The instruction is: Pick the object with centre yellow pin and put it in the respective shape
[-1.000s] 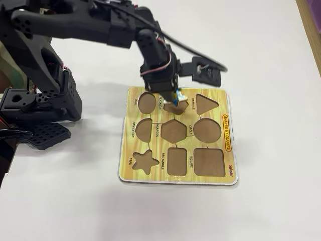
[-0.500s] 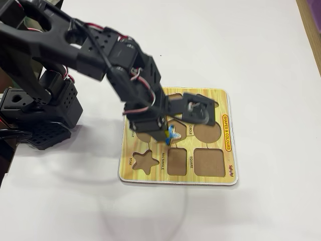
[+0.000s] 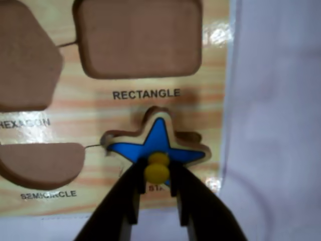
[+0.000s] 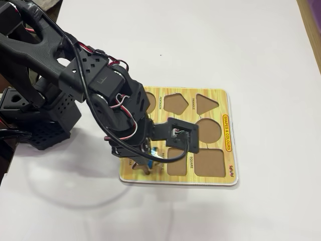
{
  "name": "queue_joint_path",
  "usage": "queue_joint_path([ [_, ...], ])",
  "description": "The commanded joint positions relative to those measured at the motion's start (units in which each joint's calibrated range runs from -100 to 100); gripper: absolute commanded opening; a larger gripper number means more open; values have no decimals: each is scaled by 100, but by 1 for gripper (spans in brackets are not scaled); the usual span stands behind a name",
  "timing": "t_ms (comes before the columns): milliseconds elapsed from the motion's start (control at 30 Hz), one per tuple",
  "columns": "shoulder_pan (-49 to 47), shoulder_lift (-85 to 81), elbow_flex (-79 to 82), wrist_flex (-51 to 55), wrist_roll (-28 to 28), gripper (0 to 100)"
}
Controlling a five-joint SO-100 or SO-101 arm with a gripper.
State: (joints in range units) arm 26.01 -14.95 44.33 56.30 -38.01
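Worktop (image 4: pixel 261 45): white, plain, carrying all items below.

Arm (image 4: pixel 95 85): black, reaching from the left of the fixed view down over the board's near left corner.

Shape board (image 4: pixel 226 134): yellow wood-grain, flat on the worktop; brown recesses visible include rectangle (image 3: pixel 138 37), hexagon (image 3: pixel 22 57) and semicircle (image 3: pixel 40 163).

Star cutout (image 3: pixel 153 114): near the board's edge below the RECTANGLE label; only slivers of brown show around the piece.

Star piece (image 3: pixel 158 143): blue, pale rim, lying over the star cutout, points roughly aligned; full seating cannot be told.

Gripper (image 3: pixel 157 173): narrowly closed, both fingers pinching the piece's yellow knob (image 3: pixel 157 168).
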Motion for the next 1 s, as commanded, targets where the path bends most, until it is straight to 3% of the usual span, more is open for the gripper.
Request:
queue_joint_path([
  [0,56,-237,135,-64,20,1],
  [300,-22,-237,468,-64,30,1],
  [500,7,-196,369,-418,428,1],
  [967,56,-179,369,-712,428,1],
])
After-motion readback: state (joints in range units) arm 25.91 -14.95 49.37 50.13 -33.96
